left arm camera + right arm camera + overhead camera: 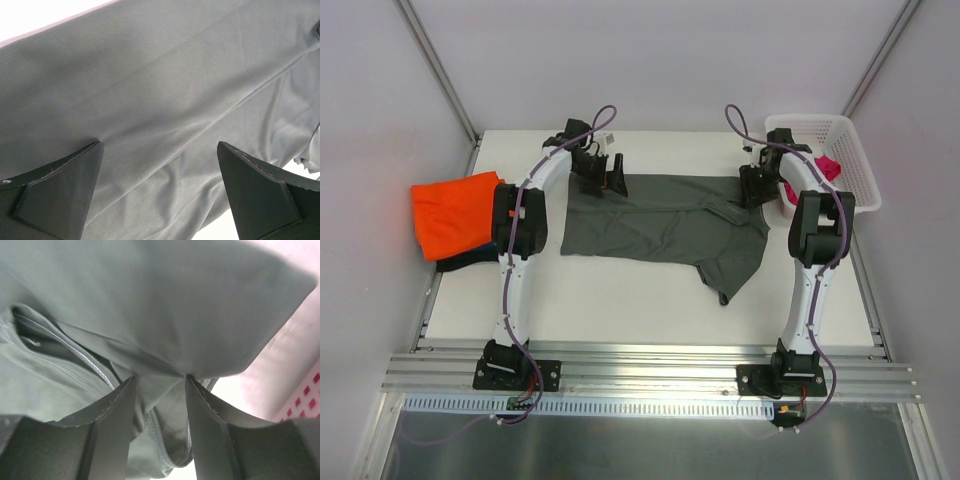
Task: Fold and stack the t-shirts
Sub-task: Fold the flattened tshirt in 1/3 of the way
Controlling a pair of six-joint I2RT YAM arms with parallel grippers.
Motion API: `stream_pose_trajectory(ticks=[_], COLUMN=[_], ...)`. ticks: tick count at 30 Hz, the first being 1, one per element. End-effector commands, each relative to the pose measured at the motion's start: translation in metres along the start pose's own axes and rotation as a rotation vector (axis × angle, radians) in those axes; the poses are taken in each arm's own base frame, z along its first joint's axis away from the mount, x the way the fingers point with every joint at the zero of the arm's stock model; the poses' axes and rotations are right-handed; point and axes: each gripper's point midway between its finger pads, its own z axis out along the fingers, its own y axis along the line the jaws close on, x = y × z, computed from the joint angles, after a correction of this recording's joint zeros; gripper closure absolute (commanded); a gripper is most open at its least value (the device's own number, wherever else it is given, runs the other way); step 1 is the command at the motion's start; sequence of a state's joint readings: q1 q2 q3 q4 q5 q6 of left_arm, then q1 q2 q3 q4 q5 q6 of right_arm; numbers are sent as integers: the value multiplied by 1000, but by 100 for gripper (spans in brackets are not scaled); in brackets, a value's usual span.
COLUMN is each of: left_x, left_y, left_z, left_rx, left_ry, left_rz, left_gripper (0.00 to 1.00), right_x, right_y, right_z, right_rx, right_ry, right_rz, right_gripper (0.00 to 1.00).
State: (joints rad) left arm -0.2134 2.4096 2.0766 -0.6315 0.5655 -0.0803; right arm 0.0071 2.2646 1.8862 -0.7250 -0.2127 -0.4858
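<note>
One grey shirt [660, 220], one orange [455, 212], maybe pink [828, 166]

The spread shirt [660, 225] lies between stacked shirts [455, 215], left, and basket [830, 155], right.

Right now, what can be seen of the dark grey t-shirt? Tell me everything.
The dark grey t-shirt lies spread sideways across the white table, thin fine-knit cloth, creased and uneven, one flap trailing toward the near edge on the right. A stitched hem shows in the right wrist view. The right gripper stands part open at its far right edge; the left gripper stands open over its far left edge.
</note>
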Motion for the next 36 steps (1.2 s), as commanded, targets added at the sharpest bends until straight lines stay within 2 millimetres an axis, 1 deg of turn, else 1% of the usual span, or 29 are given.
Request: stream_pose_trajectory(ticks=[1, 3, 5, 6, 8, 9, 10, 12, 13, 16, 17, 18, 19, 21, 23, 25, 26, 28, 29, 30, 33, 36], left_x=[-8, -8, -8, -9, -9, -10, -10, -9, -10, -14, -16, -18, -20, -24, -24, -26, -23, -21, -22, -20, -22, -23], left_y=[1, 1, 1, 0, -4, -5, -7, -8, -7, -7, -5, -6, -6, -4, -5, -7, -7, -9, -13, -12, -18, -23], left_z=[-3, -3, -5, -6, -9, -10, -13, -13, -15, -18, -19, -20, -22, -25, -27, -33, -34, -39, -44, -43, -53, -57], left_rx=[11, 13, 13, 13, 26, 28, 30, 29, 18, 6, -6, -8, -15, -36, -50, -55, -57, -60, -59, -60, -56, -49], left_ry=[-19, -18, -21, -22, -24, -28, -30, -28, -32, -44, -51, -57, -63, -79, -80, -89, -84, -84, -92, -86, -103, -109], left_rz=[-49, -54, -52, -48, -30, -25, -23, -10, -4, 10, 14, 21, 27, 38, 45, 53, 48, 51, 56, 52, 56, 53], left_gripper=[1, 1, 1, 1, 1, 1, 1, 1, 1, 1, 1, 1, 1, 1, 1, 1, 1, 1, 1, 1, 1, 1], right_x=[16, 17, 7, -7, -25, -41, -49, -59, -68, -83, -89, -91, -92, -96, -95, -92, -89, -87, -83, -81, -76, -73], right_y=[-2, -3, -1, -1, 2, 7, 11, 22, 26, 41, 49, 54, 58, 71, 82, 91, 98, 102, 108, 111, 115, 119], right_z=[-6, -8, -13, -24, -38, -54, -62, -74, -86, -106, -108, -108, -102, -96, -80, -67, -56, -46, -36, -33, -21, -13], right_rx=[11, 10, 8, 15, 12, -7, -12, -29, -28, -58, -72, -86, -97, -130, -153, -187, -199, -214, -234, -238, -248, -258], right_ry=[71, 64, 34, -13, -74, -127, -157, -193, -227, -287, -305, -311, -303, -303, -273, -250, -228, -209, -188, -181, -157, -142], right_rz=[-17, -14, -5, -12, -3, -9, -16, -39, -48, -36, -45, -43, -44, -53, -53, -49, -51, -29, -28, -30, -30, -27], right_gripper=[52, 53, 53, 53, 53, 53, 53, 54, 54, 54, 54, 54, 55, 54, 54, 54, 54, 54, 54, 54, 54, 54])
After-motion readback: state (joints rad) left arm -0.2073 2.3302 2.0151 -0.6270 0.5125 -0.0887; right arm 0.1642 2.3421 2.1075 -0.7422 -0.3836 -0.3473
